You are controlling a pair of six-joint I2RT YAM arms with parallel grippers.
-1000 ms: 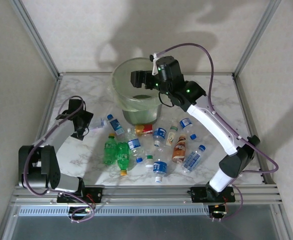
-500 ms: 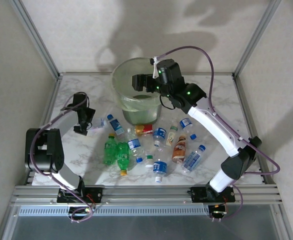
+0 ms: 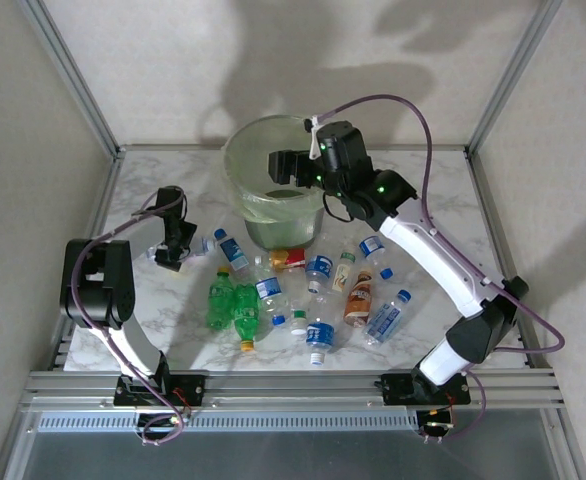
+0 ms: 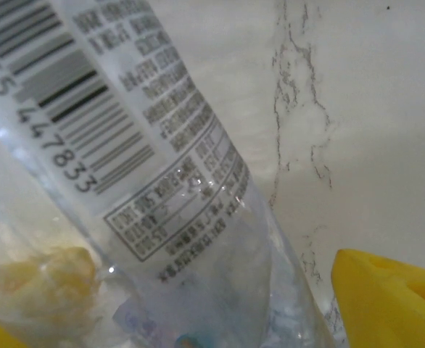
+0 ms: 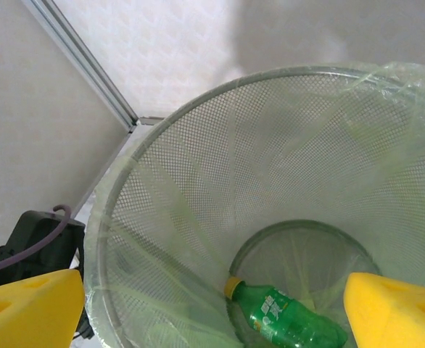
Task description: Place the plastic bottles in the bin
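While a clear bottle (image 4: 162, 181) lies between the pads of the left pincer (image 3: 181, 252), the right pincer (image 3: 281, 165) hangs spread wide over the bin (image 3: 235, 165).

The clear bottle, with a barcode on its pale label, lies on the marble table (image 3: 173, 300) at the left, just left of the other bottles. One yellow pad (image 4: 386, 297) stands just beside its wall, and whether the pads press on it I cannot tell. On the bottom of the bin's pale green bag lies one green bottle (image 5: 289, 319) with a yellow cap, below the right pincer's pads, which have nothing between them. The other bottles (image 3: 319, 268) lie strewn on the table in front of the bin, between the two arms. Among them are two green ones (image 3: 233, 305) side by side, several clear ones with blue labels and a brown-orange one (image 3: 359, 298).
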